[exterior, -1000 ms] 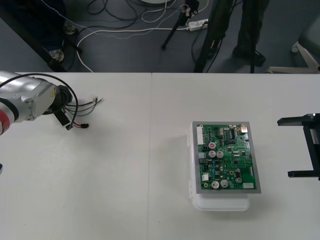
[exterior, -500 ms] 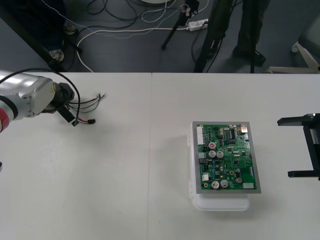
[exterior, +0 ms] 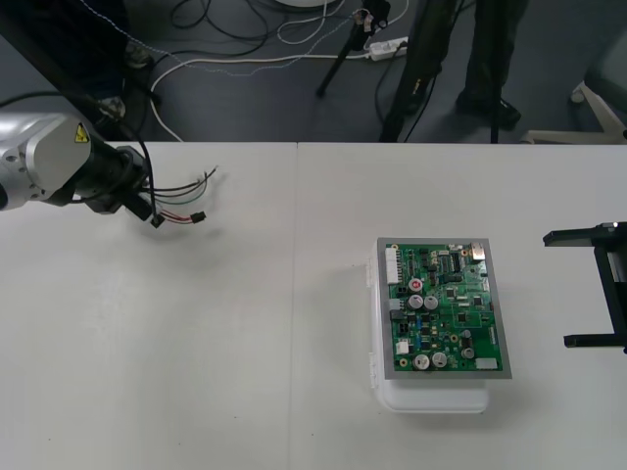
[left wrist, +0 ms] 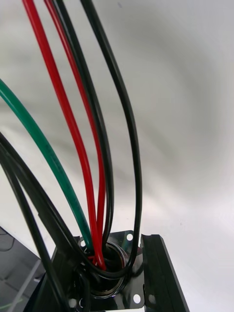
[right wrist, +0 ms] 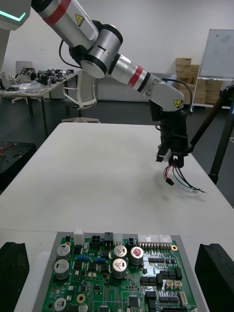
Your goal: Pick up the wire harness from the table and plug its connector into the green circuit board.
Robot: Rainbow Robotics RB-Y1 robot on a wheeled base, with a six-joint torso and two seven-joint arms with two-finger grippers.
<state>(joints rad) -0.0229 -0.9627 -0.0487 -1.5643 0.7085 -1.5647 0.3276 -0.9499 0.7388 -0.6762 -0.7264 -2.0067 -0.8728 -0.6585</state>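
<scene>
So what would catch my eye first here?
The left arm's fingers, at the far left of the table, grip a wire harness by its metal socket, red, black and green wires dangling. The green circuit board sits right of centre, the right arm's fingers open beside it.

The plain light table (exterior: 245,372) carries the green circuit board (exterior: 446,308), which sits on its white plastic base (exterior: 431,399) in the right half, nearer the near edge than the far one. The left arm's black two-finger gripper (exterior: 147,211) stands over the far left corner, close to the far edge, with the thin-wired harness (exterior: 181,201) held between its fingers. The harness's round metal flanged socket (left wrist: 109,273) sits at the gripper. Its wires and small black plug (exterior: 198,216) reach out to the right, well apart from the board. The right arm's black two-finger gripper (exterior: 558,289) stands at the right edge, to the right of the board and apart from it.
</scene>
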